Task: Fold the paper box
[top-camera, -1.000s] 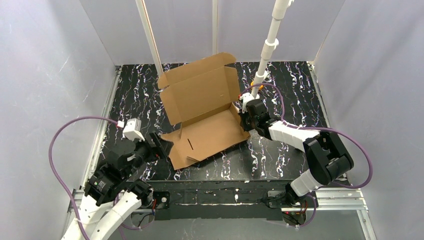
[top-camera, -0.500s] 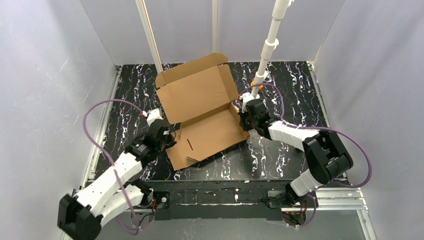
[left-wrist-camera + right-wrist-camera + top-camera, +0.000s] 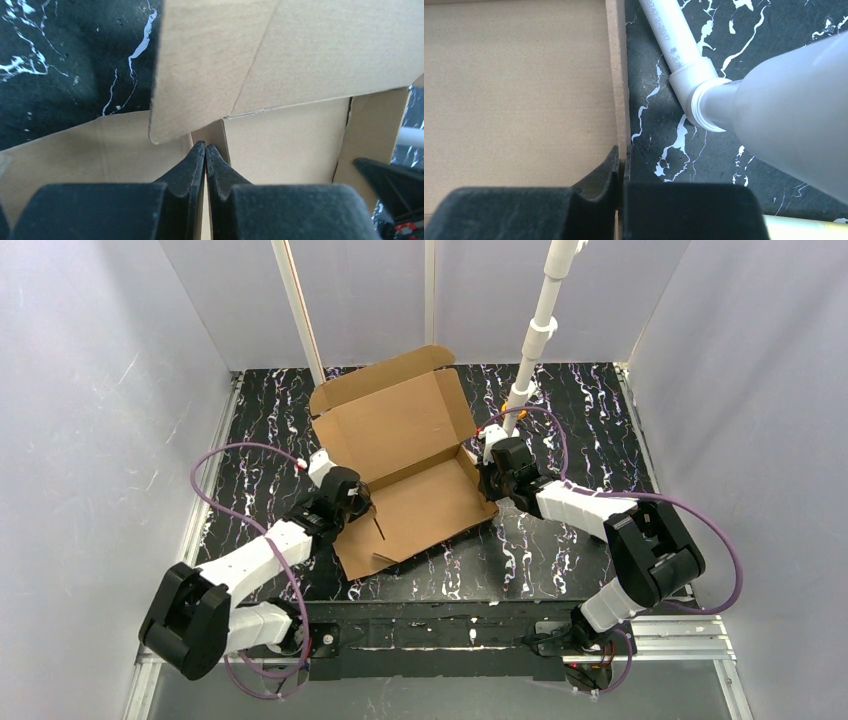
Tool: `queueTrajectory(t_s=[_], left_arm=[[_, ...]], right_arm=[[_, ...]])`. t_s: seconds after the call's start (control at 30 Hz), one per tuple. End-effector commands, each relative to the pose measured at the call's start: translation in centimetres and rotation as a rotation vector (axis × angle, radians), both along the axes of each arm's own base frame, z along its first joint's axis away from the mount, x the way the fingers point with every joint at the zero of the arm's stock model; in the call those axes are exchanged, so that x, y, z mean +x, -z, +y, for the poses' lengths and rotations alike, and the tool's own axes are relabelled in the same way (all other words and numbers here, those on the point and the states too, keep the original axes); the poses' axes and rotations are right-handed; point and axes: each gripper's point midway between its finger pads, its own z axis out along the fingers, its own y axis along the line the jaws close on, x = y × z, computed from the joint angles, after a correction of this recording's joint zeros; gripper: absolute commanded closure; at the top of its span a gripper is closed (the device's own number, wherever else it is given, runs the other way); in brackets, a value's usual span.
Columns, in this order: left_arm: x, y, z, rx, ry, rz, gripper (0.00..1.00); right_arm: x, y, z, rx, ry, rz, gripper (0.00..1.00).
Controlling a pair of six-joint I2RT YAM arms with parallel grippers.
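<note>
The paper box (image 3: pixel 420 505), brown corrugated cardboard, lies open in the middle of the black marbled table, its lid (image 3: pixel 395 425) standing up and leaning back. My left gripper (image 3: pixel 358 502) is at the box's left side. In the left wrist view its fingertips (image 3: pixel 205 147) are pinched together on a narrow strip of cardboard (image 3: pixel 216 134) below an overhanging flap (image 3: pixel 200 70). My right gripper (image 3: pixel 492 480) is shut on the box's right wall; that wall's edge (image 3: pixel 616 75) runs straight in between its jaws (image 3: pixel 622 152).
A white plastic pole (image 3: pixel 535 335) rises from the table just behind the right gripper and fills the right of the right wrist view (image 3: pixel 684 55). A thin upright rod (image 3: pixel 300 315) stands behind the lid. White walls close in the table (image 3: pixel 560 550) on three sides.
The left arm has stretched forward from the near left corner to the box's left side, and its jaws have closed there. The lid shifted slightly left. The right arm has not moved.
</note>
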Motion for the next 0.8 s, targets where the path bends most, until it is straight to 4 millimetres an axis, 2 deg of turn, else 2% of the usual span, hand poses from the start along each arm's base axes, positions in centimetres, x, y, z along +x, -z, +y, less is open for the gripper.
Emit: queueTrajectory(t_s=[0.0, 0.3, 0.5, 0.77], left_arm=[[1.3, 0.7, 0.5, -0.136, -0.198, -0.021, 0.98], [2.4, 1.9, 1.4, -0.233, -0.397, -0.024, 0.98], [3.5, 2.2, 0.8, -0.309, -0.446, -0.046, 0.95], [4.8, 1.3, -0.4, -0.428, -0.476, -0.067, 0.87]], right_arm=[[0.5, 0.2, 0.8, 0.051, 0.015, 0.031, 0.95], [0.2, 0.3, 1.0, 0.056, 0.005, 0.039, 0.96], [0.3, 0.4, 1.0, 0.053, 0.005, 0.039, 0.95], [0.3, 0.5, 1.0, 0.051, 0.003, 0.040, 0.96]])
